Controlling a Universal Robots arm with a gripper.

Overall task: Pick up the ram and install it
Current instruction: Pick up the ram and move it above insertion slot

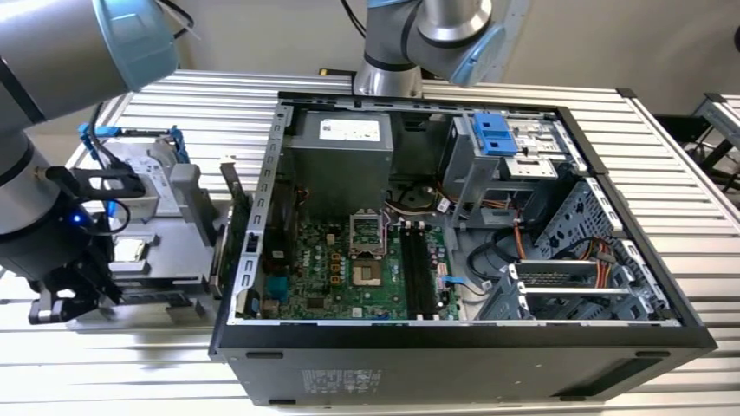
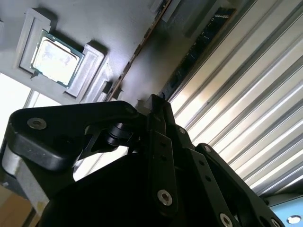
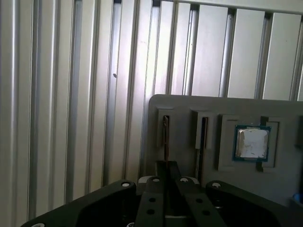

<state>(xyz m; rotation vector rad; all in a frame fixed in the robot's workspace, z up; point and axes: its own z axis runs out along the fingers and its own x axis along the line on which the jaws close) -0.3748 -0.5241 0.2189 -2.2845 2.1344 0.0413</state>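
The ram (image 3: 165, 135) is a thin stick standing on edge in a slot of the grey parts tray (image 3: 189, 106), and its brownish edge (image 2: 137, 54) runs down to my fingertips. My gripper (image 3: 166, 164) (image 2: 154, 100) is low over that slot with its fingers drawn together on the stick's near end. In the exterior view the gripper (image 1: 58, 305) is at the tray's (image 1: 162, 256) near end, on the exterior view's left. The motherboard's black slots (image 1: 418, 270) lie inside the open case.
A second dark green stick (image 2: 201, 47) stands in the neighbouring tray slot (image 3: 203, 137). A processor chip (image 3: 252, 143) (image 2: 54, 56) sits in a tray pocket. The open computer case (image 1: 463, 338) stands to the tray's right, a card with a metal bracket (image 1: 231, 221) between them. The table is ribbed metal (image 3: 71, 94).
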